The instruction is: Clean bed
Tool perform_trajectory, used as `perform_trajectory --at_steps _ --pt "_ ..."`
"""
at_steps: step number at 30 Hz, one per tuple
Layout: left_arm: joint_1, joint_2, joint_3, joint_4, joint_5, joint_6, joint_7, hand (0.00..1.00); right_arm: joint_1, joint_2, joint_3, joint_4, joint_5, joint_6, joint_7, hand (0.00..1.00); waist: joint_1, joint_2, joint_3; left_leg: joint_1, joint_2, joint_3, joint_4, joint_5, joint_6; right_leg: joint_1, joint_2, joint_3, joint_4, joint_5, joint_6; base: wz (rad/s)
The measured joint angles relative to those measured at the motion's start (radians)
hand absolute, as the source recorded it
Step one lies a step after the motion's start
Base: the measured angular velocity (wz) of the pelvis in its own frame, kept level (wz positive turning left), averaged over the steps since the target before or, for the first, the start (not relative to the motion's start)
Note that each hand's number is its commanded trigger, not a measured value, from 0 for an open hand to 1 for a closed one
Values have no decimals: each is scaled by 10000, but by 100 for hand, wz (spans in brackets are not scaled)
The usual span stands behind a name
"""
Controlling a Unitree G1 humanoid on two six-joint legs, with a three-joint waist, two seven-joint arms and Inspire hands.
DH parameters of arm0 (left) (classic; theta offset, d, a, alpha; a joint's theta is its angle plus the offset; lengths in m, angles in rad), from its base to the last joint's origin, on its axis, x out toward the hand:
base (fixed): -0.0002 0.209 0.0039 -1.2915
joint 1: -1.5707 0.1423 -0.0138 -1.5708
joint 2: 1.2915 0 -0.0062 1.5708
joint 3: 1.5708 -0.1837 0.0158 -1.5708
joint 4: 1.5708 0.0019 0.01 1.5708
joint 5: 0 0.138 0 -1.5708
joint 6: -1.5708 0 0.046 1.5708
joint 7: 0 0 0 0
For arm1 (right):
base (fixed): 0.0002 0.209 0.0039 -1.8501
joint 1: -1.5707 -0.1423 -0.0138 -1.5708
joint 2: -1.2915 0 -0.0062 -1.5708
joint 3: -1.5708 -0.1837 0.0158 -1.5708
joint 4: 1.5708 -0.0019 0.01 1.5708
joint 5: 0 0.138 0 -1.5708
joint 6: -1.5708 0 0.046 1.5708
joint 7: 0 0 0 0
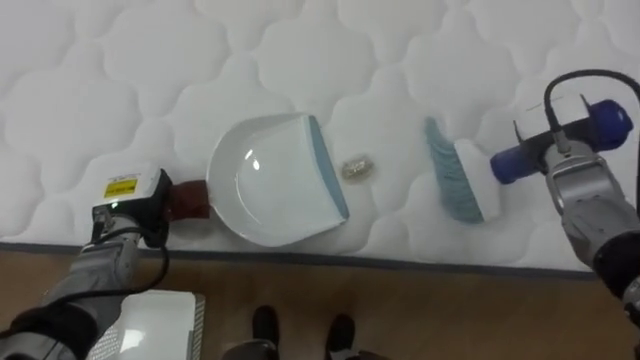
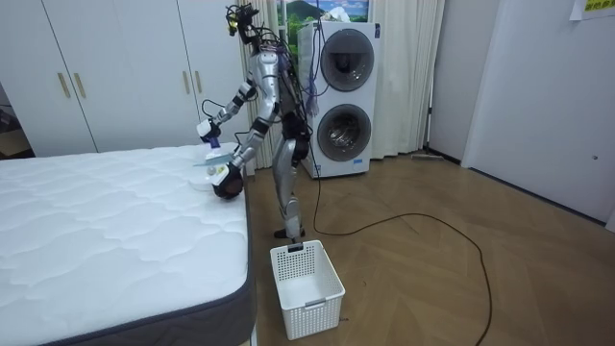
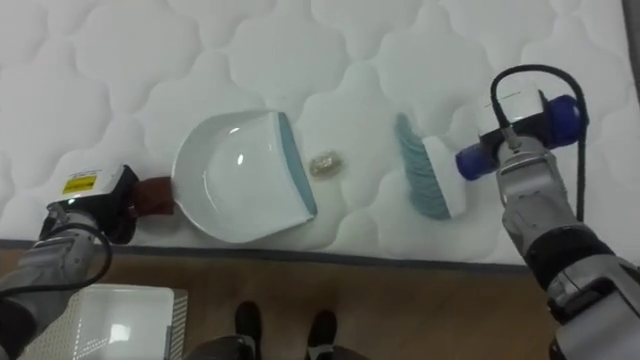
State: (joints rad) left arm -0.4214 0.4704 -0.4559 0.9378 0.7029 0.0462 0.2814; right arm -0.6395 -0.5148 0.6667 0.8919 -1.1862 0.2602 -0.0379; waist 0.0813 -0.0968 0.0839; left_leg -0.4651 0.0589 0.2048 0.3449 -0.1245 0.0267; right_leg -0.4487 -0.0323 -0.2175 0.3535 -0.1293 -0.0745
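Observation:
A white dustpan (image 1: pixel 265 180) with a pale blue lip lies flat on the quilted white mattress (image 1: pixel 150 80), close to its near edge. My left hand (image 1: pixel 130 205) is shut on the pan's dark reddish handle (image 1: pixel 188 200). Just off the lip sits a small crumpled scrap of litter (image 1: pixel 357 168). To its right stands a brush (image 1: pixel 460 175) with pale blue bristles that face the scrap, a short gap between them. My right hand (image 1: pixel 572 172) is shut on the brush's blue handle (image 1: pixel 600 125).
I stand at the bed's side edge (image 1: pixel 400 262), on a wooden floor (image 1: pixel 450 310). A white slatted basket (image 2: pixel 306 286) stands on the floor by my left leg. Stacked washing machines (image 2: pixel 341 96) and white wardrobes (image 2: pixel 115 67) are behind me.

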Motion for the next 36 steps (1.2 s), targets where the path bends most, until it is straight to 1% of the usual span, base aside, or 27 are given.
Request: perform_trajectory --at_steps 2,3,5,6,7,8,9,10,11,14,18,30,31,34,36 --pt "8 -106 -48 31 58 31 -12 100 32 189 68 -219 47 -165 158 100 1 129 -74 71 15 11 -15 13 -21 82 21 -19 -41 19 -28 0" --pt "16 -139 -79 31 57 58 -12 100 32 204 117 -340 94 -207 228 100 3 169 -97 76 17 10 -14 18 -26 87 21 -19 -38 21 -32 0" --pt "59 -246 -242 72 58 128 -28 100 30 524 181 -705 397 -293 335 100 3 287 -164 120 19 -1 -16 41 -45 97 16 -47 12 28 -43 0" --pt "72 -275 -272 75 59 132 -54 100 36 610 180 -774 462 -312 365 100 3 309 -176 125 20 -10 -16 48 -45 97 12 -59 34 27 -44 5" --pt "76 -322 -335 78 59 129 -118 100 36 857 178 -879 552 -414 406 100 3 351 -183 125 14 -43 -18 61 -45 96 2 -72 62 25 -46 6" --pt "76 -336 -375 78 61 124 -139 100 36 959 178 -932 608 -499 426 100 5 365 -181 122 11 -60 -23 60 -45 96 -3 -83 69 21 -53 11" --pt "77 -364 -398 97 71 100 -218 100 42 1139 179 -1040 703 -673 488 100 5 389 -178 98 5 -132 -32 60 -45 92 -17 -132 75 13 -65 15" --pt "80 -401 -403 121 75 99 -296 100 49 1318 180 -1096 831 -746 556 100 7 401 -179 62 0 -181 -26 59 -45 88 -32 -202 75 8 -74 19" --pt "102 -413 -402 166 75 125 -333 100 48 1436 160 -1098 886 -741 608 100 20 402 -178 41 -2 -206 -22 59 -44 86 -57 -278 76 -2 -90 17" --pt "210 -412 -397 215 69 96 -367 100 48 1526 157 -1098 1122 -774 658 100 114 403 -178 26 -19 -225 -17 81 -11 87 -111 -333 91 -18 -95 7" --pt "231 -412 -373 254 70 -24 -367 100 49 1536 155 -1098 1258 -838 664 100 109 405 -176 7 -48 -220 6 110 37 89 -153 -346 102 -34 -64 1" --pt "296 -392 -343 300 72 -101 -351 100 152 1531 101 -1541 1661 -872 851 100 119 415 -175 1 -49 -198 -24 110 32 91 -145 -317 78 -103 -25 0" --pt "316 -396 -345 272 72 -130 -327 100 177 1541 132 -1642 1694 -930 867 100 126 415 -175 3 -48 -198 -23 110 32 91 -145 -317 79 -104 -25 0" --pt "318 -446 -347 268 72 -210 -293 100 288 1718 181 -1671 1798 -1149 988 100 145 415 -175 3 -47 -198 -23 110 32 88 -145 -320 82 -106 -28 0" --pt "318 -456 -349 267 75 -218 -286 100 371 1866 183 -1675 1890 -1181 1089 100 189 416 -176 -4 -48 -197 -20 109 32 80 -146 -316 83 -106 -28 0"
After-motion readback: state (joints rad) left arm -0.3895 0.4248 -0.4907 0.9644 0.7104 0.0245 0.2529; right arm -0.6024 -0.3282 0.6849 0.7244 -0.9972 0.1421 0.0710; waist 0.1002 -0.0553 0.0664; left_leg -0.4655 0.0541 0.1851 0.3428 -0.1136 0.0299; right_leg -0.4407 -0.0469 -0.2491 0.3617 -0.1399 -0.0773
